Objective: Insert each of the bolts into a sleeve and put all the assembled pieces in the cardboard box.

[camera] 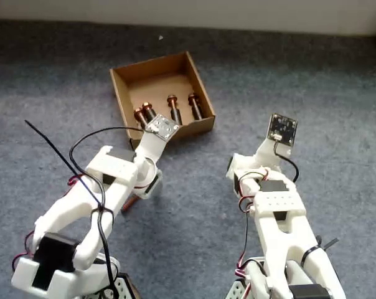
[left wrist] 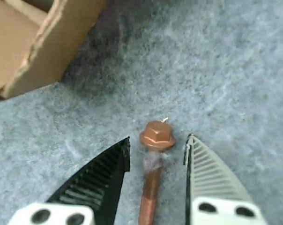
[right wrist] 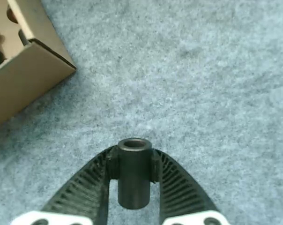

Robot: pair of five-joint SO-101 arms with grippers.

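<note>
My left claw (left wrist: 158,140) stood open. Its black and white fingers (left wrist: 101,176) were on either side of a copper bolt (left wrist: 153,183) and touched it on neither side. The bolt lay on the grey carpeted table (left wrist: 216,56) with its long axis in line with the claw and its hex head pointing away from my wrist. My right claw (right wrist: 133,157) was clamped on a dark sleeve (right wrist: 133,180). The sleeve's axis also ran along the claw, and its open bore faced outward past the fingertips.

The cardboard box (camera: 121,93) sat near my left claw, one corner ahead of the bolt's head and off to the side. It was farther from the right claw, which had bare carpet ahead of it. Inside the box four assembled pieces (camera: 173,107) lay side by side, copper heads toward the far wall. Open carpet spread around both arms, and a pale strip (camera: 238,12) ran along the far edge.
</note>
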